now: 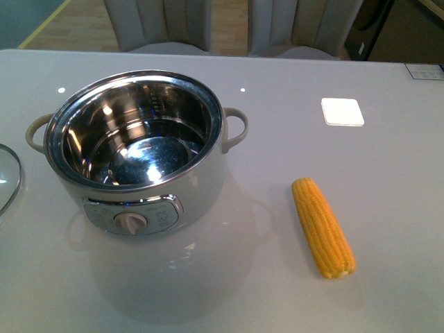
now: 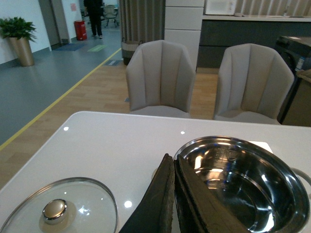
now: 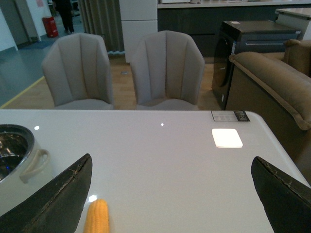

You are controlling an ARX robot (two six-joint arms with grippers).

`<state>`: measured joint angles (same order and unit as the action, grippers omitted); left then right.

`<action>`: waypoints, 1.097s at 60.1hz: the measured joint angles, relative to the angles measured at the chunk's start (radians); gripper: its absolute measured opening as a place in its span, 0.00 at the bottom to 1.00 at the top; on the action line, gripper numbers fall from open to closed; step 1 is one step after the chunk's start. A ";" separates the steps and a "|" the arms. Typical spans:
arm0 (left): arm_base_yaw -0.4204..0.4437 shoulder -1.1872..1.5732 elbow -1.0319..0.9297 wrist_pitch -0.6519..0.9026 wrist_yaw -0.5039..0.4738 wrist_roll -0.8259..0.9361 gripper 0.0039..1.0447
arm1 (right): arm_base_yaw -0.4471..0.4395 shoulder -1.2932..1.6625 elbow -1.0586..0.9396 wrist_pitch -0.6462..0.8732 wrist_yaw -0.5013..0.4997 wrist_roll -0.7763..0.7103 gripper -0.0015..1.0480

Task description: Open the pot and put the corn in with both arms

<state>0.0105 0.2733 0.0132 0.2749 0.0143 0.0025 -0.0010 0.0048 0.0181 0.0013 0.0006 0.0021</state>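
The large round cream-white electric pot [image 1: 201,189] stands uncovered on the pale grey glossy counter [image 1: 395,173], left of the middle in the front view. Its shiny steel inner bowl is bare and throws back the room lights. A loop handle sticks out on each side, and the control panel with its dial [image 1: 130,223] faces the robot.

The round glass lid with a metal knob [image 2: 57,209] lies flat on the counter just to the left of the pot, apart from it. In the front view only its edge shows at the left border.

The tapered yellow-orange corn cob [image 1: 323,227] lies on the counter to the right of the pot and well apart from it. Its narrow tip points away from the robot and its cut end is nearer.

Neither arm shows in the front view. From its wrist camera, the left end effector [image 2: 172,160] has its two black fingers pressed together with nothing between them, hanging above the counter between the lid and the pot's rim. The right end effector [image 3: 171,160] is spread wide and grips nothing. It is raised over the counter, and the cob shows low down beside one finger [image 3: 63,196].

Farther back, a small white square reflection of a ceiling light shows on the counter. Two grey upholstered chairs [image 3: 121,68] stand behind its far edge.
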 joint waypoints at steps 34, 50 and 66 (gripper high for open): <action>-0.008 -0.266 0.000 -0.272 -0.014 0.000 0.03 | 0.000 0.000 0.000 0.000 0.000 0.000 0.92; -0.008 -0.267 0.000 -0.274 -0.014 0.000 0.03 | 0.000 0.000 0.000 0.000 0.000 0.000 0.92; -0.008 -0.267 0.000 -0.274 -0.015 -0.001 0.16 | 0.010 0.116 0.089 -0.223 0.020 0.079 0.92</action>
<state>0.0029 0.0063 0.0135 0.0013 -0.0006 0.0017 0.0086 0.1211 0.1070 -0.2214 0.0204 0.0814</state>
